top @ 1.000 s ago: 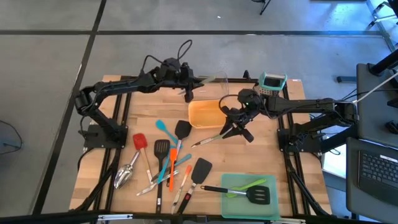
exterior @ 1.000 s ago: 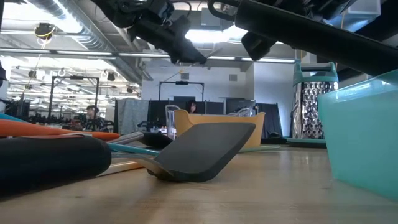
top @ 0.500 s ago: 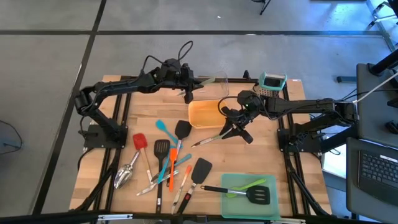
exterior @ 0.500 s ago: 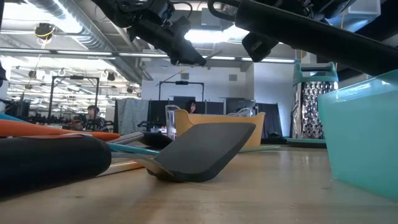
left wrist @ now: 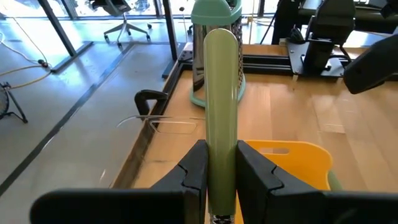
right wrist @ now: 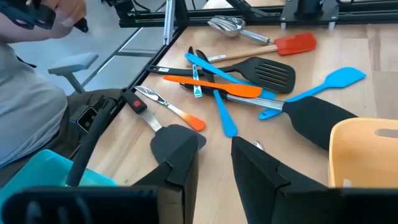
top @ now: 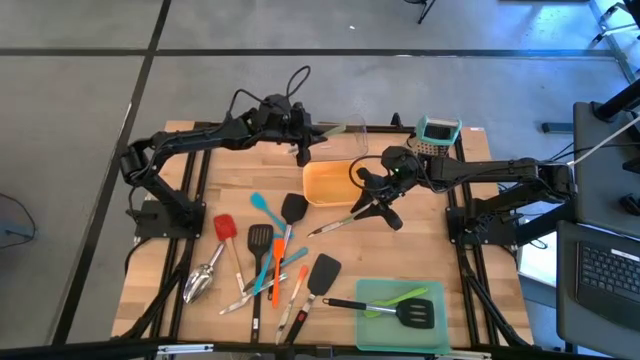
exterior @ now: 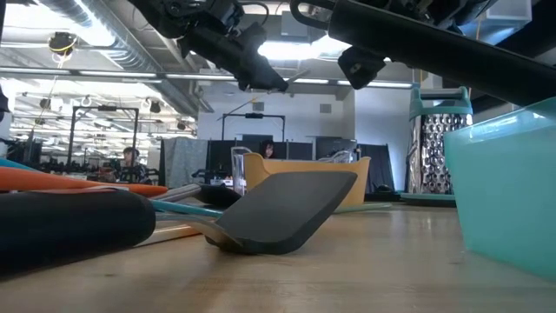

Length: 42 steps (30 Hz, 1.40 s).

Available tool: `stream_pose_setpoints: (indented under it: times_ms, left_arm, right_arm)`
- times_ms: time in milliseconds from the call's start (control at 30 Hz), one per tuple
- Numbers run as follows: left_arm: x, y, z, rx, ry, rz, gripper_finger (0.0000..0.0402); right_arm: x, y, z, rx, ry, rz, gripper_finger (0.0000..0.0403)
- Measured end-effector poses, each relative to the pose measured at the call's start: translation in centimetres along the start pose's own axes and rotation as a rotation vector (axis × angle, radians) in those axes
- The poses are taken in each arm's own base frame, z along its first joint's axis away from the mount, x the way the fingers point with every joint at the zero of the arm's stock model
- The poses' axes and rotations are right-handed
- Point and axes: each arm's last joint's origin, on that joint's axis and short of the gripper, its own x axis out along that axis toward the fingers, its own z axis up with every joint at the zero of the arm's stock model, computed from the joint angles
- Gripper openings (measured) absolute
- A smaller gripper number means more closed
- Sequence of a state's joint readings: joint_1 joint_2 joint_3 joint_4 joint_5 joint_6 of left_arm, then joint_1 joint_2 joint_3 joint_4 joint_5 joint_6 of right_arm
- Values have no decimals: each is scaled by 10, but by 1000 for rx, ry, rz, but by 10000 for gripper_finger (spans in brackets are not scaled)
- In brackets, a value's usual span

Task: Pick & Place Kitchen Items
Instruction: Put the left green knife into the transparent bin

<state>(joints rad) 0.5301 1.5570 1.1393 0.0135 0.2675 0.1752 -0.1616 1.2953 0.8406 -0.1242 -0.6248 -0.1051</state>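
Observation:
My left gripper (top: pixel 308 133) hovers over the table's far side, by the clear tray (top: pixel 352 133), shut on a pale green utensil handle (left wrist: pixel 221 81). My right gripper (top: pixel 378 208) hangs open beside the orange tray (top: pixel 330 182), nothing between its fingers (right wrist: pixel 214 146). A slim steel utensil (top: pixel 335 222) lies on the table below it. Several utensils (top: pixel 265 255) lie heaped at the near left: a red spatula (top: pixel 224 228), a steel scoop (top: pixel 200 282), black spatulas (right wrist: pixel 273 71), and blue and orange tools. My left gripper pinches the pale green handle (left wrist: pixel 221 134) between its two fingers (left wrist: pixel 194 168). The handle runs along the fingers, and its rounded free end (left wrist: pixel 221 37) sticks out ahead of them. It is lifted clear of the table. The utensil's other end is hidden behind the fingers.
A steel box grater with a teal top (top: pixel 437 132) stands at the far right. A teal tray (top: pixel 440 335) at the near right holds a green tool and a black spatula. A person sits past the table's near edge (right wrist: pixel 31 106).
My right gripper has turned a little at the wrist without leaving its place.

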Motion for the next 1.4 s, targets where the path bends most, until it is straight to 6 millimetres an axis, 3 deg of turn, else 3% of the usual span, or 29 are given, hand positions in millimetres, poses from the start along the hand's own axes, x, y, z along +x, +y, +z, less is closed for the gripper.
stream_pose_setpoints:
  times_ms: [267,433,567,833,1133,1400]
  left_arm:
    - [2,-17,-12,-20,135,-118,45]
    - [3,-45,-22,-5,262,-244,45]
    - [4,-73,-24,51,332,-240,45]
    - [3,-104,-27,82,399,-275,45]
    - [2,-119,-26,88,401,-292,45]
    - [3,-122,-27,80,404,-295,45]
  right_arm:
    - [0,0,-4,23,35,-8,99]
    - [0,-3,-6,43,67,-132,99]
    - [-1,-5,-6,115,67,-224,102]
    - [3,-3,0,83,24,-304,166]
    - [44,0,2,-1,-53,-292,244]
    - [64,-19,6,30,33,-498,269]
